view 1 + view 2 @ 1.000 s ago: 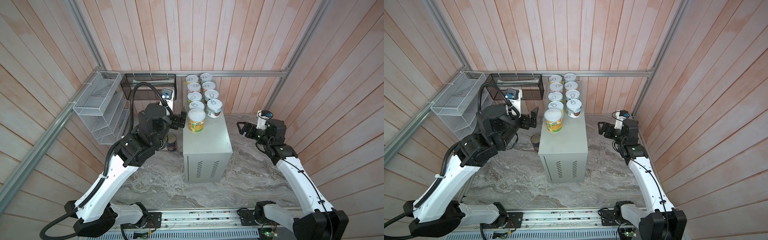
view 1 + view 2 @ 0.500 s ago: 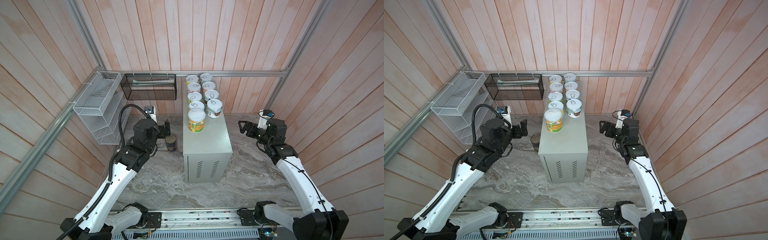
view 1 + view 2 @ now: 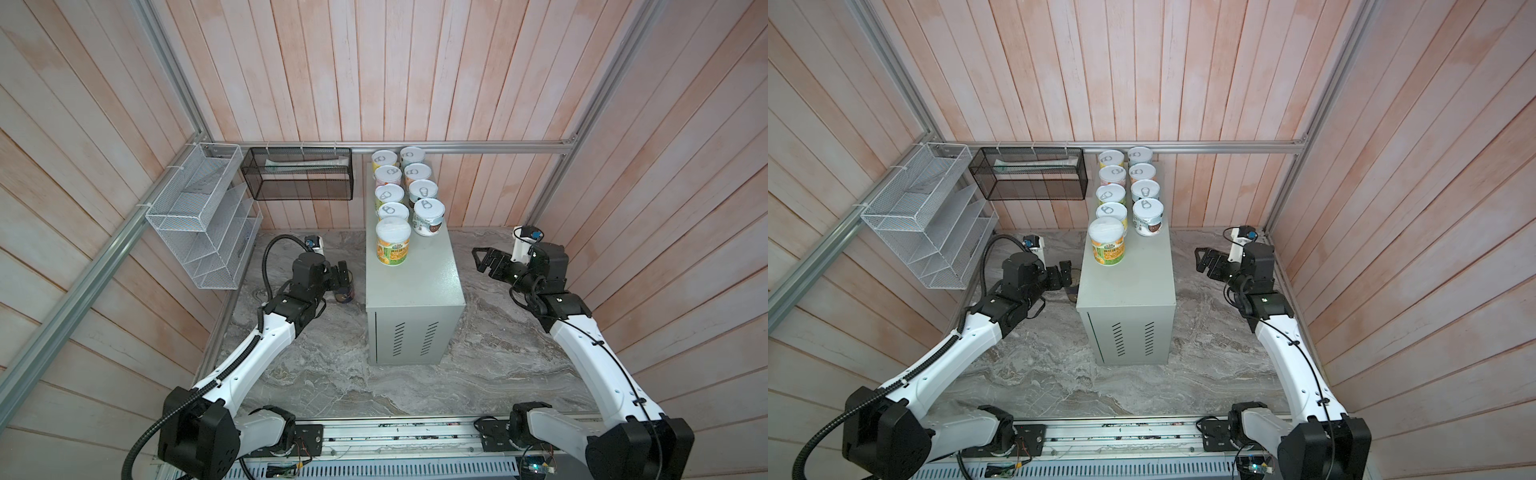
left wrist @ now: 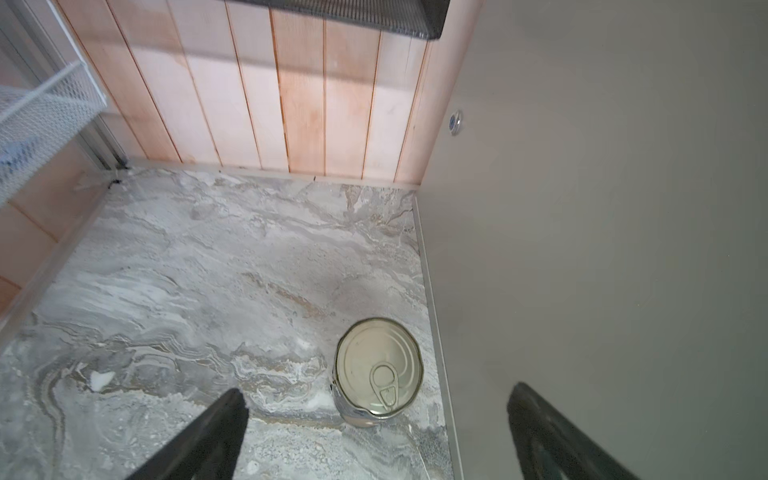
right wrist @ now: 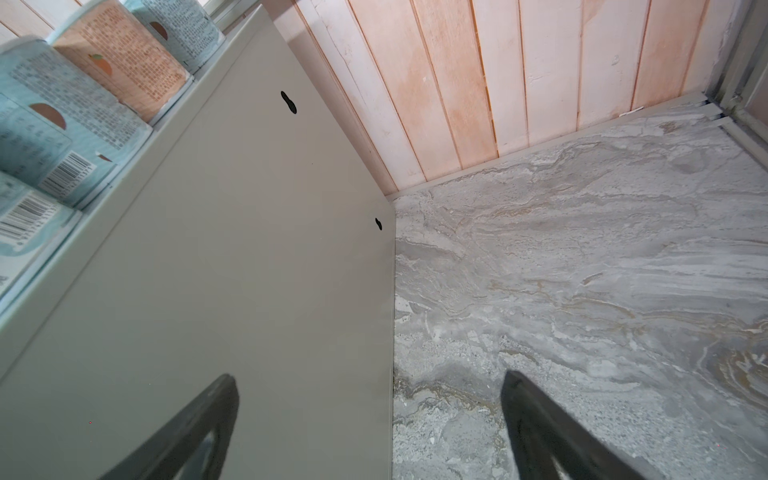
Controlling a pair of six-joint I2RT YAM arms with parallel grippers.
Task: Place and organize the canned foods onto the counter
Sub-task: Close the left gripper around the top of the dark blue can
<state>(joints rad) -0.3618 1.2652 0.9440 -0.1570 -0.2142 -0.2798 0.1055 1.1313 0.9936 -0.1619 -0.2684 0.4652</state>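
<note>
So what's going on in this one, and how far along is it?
Tins are being stocked onto the tall pale grey-green metal box. Nine small white-lidded tins stand on its top in two rows toward the wooden back wall. One dark tin with a pull-tab lid stands on the grey marble-patterned surface beside the box; the left tool is open and coming down toward it, still well above it, not closed on it. The right tool is open and empty on the box's other side.

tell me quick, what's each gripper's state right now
left gripper: open, holding nothing; the tin stands well below and beyond its jaws, untouched.
right gripper: open, holding nothing.
</note>
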